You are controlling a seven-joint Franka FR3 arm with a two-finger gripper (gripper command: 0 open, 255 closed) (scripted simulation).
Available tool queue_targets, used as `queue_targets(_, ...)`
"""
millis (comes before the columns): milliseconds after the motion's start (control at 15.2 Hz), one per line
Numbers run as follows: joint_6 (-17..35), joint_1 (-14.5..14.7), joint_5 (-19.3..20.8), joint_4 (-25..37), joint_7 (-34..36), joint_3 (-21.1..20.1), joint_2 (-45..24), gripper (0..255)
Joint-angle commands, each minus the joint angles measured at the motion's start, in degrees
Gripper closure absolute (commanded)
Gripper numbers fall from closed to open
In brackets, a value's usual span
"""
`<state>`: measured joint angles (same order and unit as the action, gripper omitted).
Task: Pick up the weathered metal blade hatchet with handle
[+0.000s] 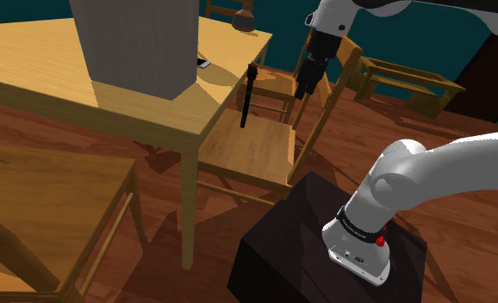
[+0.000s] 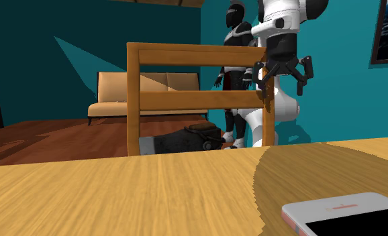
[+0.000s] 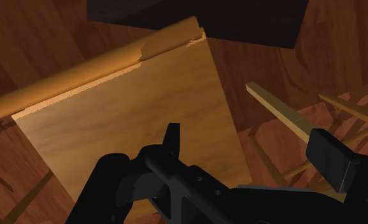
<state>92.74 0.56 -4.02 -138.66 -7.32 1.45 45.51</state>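
**Spotter:** Which step are you on?

**Operator:** Approach, I'd judge. My gripper (image 1: 304, 86) hangs spread wide, gripping nothing, beside the chair (image 1: 243, 151) back.

**Spotter:** And the hatchet?

**Operator:** The hatchet (image 1: 247, 95) stands near-upright against the table (image 1: 32, 60) edge over the seat, apart from the claw, toward the shoulder view's left. Next I'd swing across and line the jaws around its handle.

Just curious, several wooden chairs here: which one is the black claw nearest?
The chair beside the table corner, closest to the stand: the open gripper hangs by its backrest. The second chair stands farther behind.
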Motion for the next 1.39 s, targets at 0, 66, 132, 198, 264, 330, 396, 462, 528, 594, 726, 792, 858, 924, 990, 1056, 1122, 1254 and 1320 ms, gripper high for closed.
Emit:
queue_targets(0,0.0,0.0,0.0,0.0,0.0,0.0,0.0,0)
queue_targets(66,1.0,-0.4,0.0,1.4,0.8,0.0,-2.4,0)
queue_targets(132,2.0,-0.8,0.0,2.8,1.5,-0.1,-4.8,0)
queue_targets(198,2.9,-1.1,0.0,4.2,2.3,-0.1,-7.1,0)
queue_targets(264,3.7,-1.5,0.0,5.8,3.1,-0.1,-9.4,0)
queue_targets(330,4.4,-1.9,0.1,7.4,3.9,0.0,-11.7,0)
queue_targets(396,5.0,-2.2,0.1,9.0,4.6,0.0,-14.0,0)
queue_targets(462,5.6,-2.6,0.2,10.7,5.4,0.1,-16.3,0)
queue_targets(528,6.1,-2.9,0.2,12.5,6.2,0.2,-18.5,0)
queue_targets(594,6.5,-3.3,0.3,14.3,6.9,0.3,-20.8,0)
queue_targets(726,7.1,-3.9,0.4,18.1,8.4,0.5,-25.2,0)
queue_targets(792,7.3,-4.2,0.4,20.1,9.2,0.7,-27.3,0)
queue_targets(858,7.4,-4.6,0.5,22.1,9.9,0.9,-29.5,0)
queue_targets(924,7.5,-4.8,0.5,24.2,10.6,1.1,-31.7,0)
queue_targets(990,7.5,-5.1,0.5,26.3,11.4,1.3,-33.8,0)
queue_targets(1056,7.4,-5.4,0.6,28.6,12.1,1.5,-36.0,0)
queue_targets(1122,7.2,-5.7,0.6,30.9,12.8,1.8,-38.1,0)
queue_targets(1254,6.8,-6.3,0.5,35.6,14.1,2.3,-42.4,0)
queue_targets(1320,6.4,-6.6,0.4,38.1,14.7,2.6,-44.6,0)
